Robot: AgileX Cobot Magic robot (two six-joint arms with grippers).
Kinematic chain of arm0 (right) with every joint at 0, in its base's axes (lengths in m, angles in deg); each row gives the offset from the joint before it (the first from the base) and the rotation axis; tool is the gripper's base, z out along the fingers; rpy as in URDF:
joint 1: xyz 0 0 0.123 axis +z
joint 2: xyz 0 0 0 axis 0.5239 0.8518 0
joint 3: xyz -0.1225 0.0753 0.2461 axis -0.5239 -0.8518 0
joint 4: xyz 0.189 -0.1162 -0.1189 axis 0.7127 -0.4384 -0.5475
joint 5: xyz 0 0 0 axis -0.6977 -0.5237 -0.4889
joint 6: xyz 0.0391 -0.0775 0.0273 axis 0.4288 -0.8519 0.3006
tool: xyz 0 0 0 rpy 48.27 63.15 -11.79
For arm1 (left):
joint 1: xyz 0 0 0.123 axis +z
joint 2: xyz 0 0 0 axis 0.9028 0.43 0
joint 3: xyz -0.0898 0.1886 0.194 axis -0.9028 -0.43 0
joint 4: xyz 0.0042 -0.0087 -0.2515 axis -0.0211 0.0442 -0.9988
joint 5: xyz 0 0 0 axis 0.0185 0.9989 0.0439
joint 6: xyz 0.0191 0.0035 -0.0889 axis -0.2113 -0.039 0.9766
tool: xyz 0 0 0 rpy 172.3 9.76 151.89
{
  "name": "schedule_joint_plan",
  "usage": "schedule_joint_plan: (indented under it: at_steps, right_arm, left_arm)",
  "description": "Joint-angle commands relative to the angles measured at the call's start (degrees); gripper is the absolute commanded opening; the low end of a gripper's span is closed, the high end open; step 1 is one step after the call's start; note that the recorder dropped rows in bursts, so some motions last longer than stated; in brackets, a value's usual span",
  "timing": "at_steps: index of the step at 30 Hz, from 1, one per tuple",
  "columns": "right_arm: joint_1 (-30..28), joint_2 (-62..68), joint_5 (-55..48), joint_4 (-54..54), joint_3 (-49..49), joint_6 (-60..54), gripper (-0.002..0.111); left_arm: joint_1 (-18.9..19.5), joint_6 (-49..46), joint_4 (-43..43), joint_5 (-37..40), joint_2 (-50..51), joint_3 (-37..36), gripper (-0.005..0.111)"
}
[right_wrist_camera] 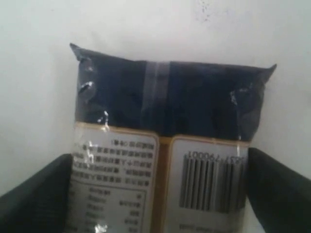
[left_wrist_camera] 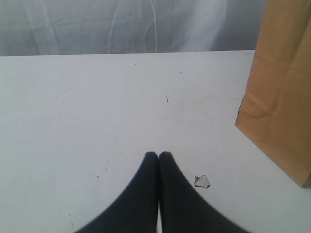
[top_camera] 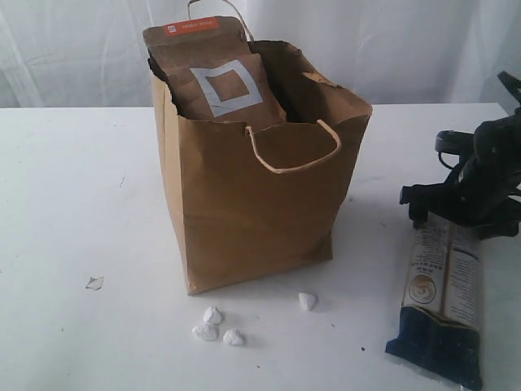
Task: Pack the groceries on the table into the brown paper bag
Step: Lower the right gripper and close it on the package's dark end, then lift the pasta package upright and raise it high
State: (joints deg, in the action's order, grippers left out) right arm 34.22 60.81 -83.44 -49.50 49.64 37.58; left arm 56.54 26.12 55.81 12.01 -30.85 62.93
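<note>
The right gripper, jaws spread wide, straddled the long dark noodle packet lying flat on the table right of the brown paper bag, while the left gripper, pinched shut and empty, hung over the table near the bag's other side.

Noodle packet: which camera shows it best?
Exterior view: the noodle packet lies almost whole on the table. Right wrist view shows only its dark end and barcode, close up; left wrist view misses it.

Brown paper bag upright on white table, orange-topped pouch protruding, dark noodle packet flat nearby.
</note>
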Motion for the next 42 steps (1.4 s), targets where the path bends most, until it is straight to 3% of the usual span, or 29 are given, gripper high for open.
schedule_joint_plan:
  at_steps: [1,6,9,20,42]
  right_arm:
    - [-0.4,1.6,0.2,-0.2,0.1,-2.9,0.084]
    - [-0.4,2.2,1.2,-0.2,0.1,-4.5,0.084]
    - [-0.4,2.7,1.0,-0.2,0.1,-4.8,0.078]
    - [-0.4,2.7,-2.4,1.3,0.0,-7.2,0.001]
    - [-0.4,-23.8,-2.8,6.5,-0.1,-9.5,0.0]
  left_arm:
    - [0.1,0.0,0.0,0.1,-0.3,-0.2,0.0]
    - [0.1,0.0,0.0,0.1,-0.3,-0.2,0.0]
    - [0.1,0.0,0.0,0.1,-0.3,-0.2,0.0]
    - [0.1,0.0,0.0,0.1,-0.3,-0.2,0.0]
    - [0.1,0.0,0.0,0.1,-0.3,-0.2,0.0]
